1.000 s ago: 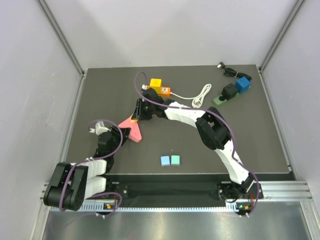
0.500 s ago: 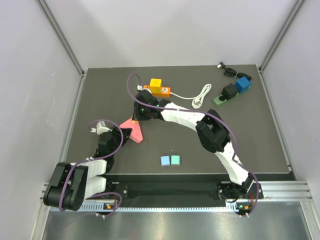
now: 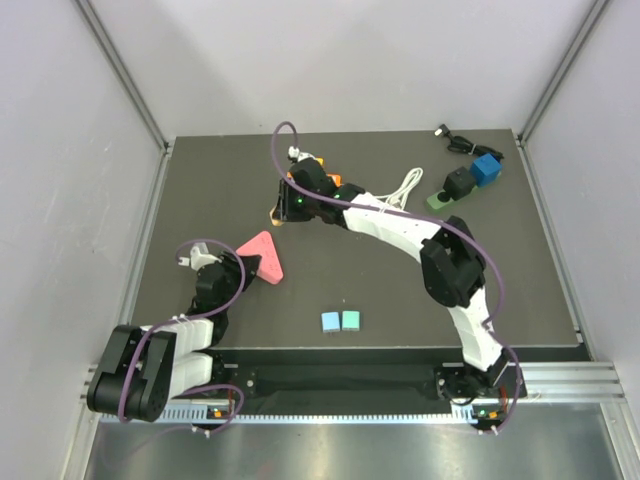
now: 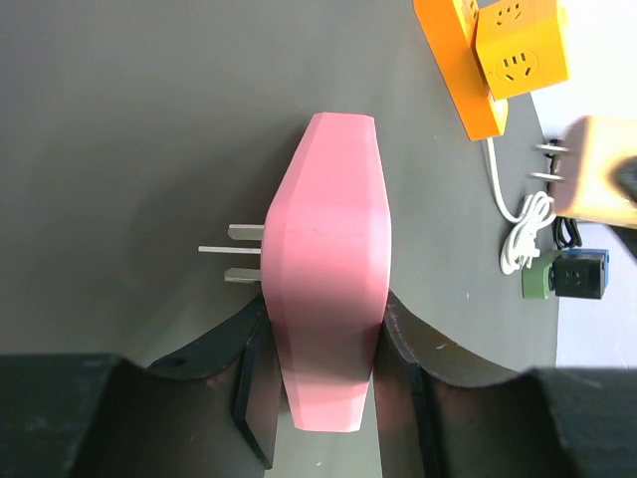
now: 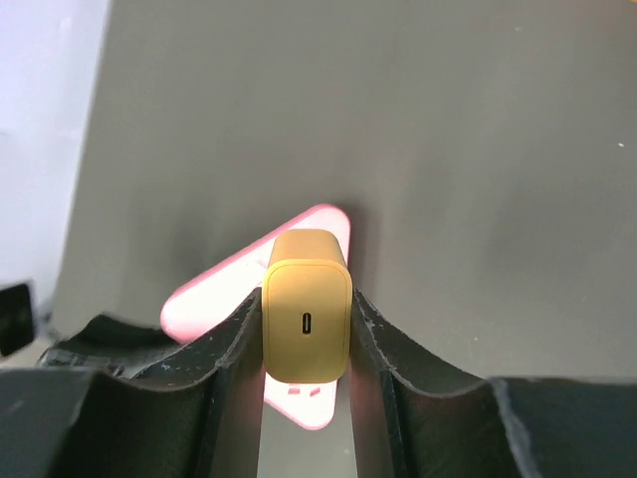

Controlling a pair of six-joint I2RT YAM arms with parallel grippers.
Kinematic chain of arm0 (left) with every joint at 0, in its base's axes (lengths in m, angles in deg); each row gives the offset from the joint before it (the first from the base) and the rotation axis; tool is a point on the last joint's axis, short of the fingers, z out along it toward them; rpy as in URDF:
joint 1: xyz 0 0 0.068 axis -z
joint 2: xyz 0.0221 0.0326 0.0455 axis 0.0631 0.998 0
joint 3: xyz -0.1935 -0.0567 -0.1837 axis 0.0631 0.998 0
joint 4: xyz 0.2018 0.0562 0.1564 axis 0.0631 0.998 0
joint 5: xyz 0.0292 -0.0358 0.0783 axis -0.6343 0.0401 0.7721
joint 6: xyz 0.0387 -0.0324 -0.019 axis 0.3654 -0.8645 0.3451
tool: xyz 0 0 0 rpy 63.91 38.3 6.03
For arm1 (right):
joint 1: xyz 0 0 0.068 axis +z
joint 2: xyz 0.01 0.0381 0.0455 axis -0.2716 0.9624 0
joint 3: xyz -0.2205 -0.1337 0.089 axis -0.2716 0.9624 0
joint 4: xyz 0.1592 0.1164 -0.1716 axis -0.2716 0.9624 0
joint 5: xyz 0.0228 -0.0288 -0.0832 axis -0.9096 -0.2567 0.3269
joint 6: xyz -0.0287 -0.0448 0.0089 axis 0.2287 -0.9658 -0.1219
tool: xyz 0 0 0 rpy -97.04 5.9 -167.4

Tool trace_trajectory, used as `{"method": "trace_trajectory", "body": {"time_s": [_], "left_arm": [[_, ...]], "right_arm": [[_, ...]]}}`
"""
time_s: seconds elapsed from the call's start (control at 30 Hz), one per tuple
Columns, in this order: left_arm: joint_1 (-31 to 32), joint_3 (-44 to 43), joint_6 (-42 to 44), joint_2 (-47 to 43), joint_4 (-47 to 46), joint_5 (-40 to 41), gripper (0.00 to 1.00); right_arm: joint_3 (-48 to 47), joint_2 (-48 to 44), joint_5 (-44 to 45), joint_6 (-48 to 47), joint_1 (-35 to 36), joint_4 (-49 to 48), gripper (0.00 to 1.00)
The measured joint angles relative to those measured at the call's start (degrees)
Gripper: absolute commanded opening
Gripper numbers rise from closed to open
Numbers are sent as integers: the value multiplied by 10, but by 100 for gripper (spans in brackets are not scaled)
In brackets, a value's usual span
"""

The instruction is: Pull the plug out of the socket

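Observation:
A pink triangular socket [image 3: 262,257] is held just above the dark table, its metal prongs showing in the left wrist view [image 4: 328,269]. My left gripper [image 3: 240,270] [image 4: 326,329] is shut on its near end. My right gripper [image 3: 283,207] [image 5: 306,314] is shut on a tan-yellow plug [image 5: 306,319] with a small port facing the camera. It holds the plug off the socket, farther back on the table [image 3: 275,213]. In the left wrist view the plug [image 4: 597,169] hangs at the right with bare prongs. In the right wrist view the socket [image 5: 229,289] lies apart, below and beyond the plug.
An orange power strip [image 4: 463,70] with an orange cube adapter [image 4: 518,45] lies behind my right gripper, its white cable [image 3: 405,187] coiled to the right. A green-black adapter [image 3: 452,188], a blue cube [image 3: 487,168] and a black cable [image 3: 455,140] lie back right. Two small blocks [image 3: 341,321] lie front centre.
My right gripper has moved back and up, away from the pink socket, taking the tan plug with it. The plug is now out of the socket. My left gripper still holds the socket.

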Motion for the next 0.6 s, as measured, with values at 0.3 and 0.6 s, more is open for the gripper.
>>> {"method": "trace_trajectory", "body": {"time_s": [0.3, 0.6], "left_arm": [[-1, 0, 2, 0, 0, 0, 0], [-1, 0, 1, 0, 0, 1, 0]], "right_arm": [[196, -145, -167, -106, -47, -10, 0], [507, -425, -239, -172, -87, 80, 0]]}}
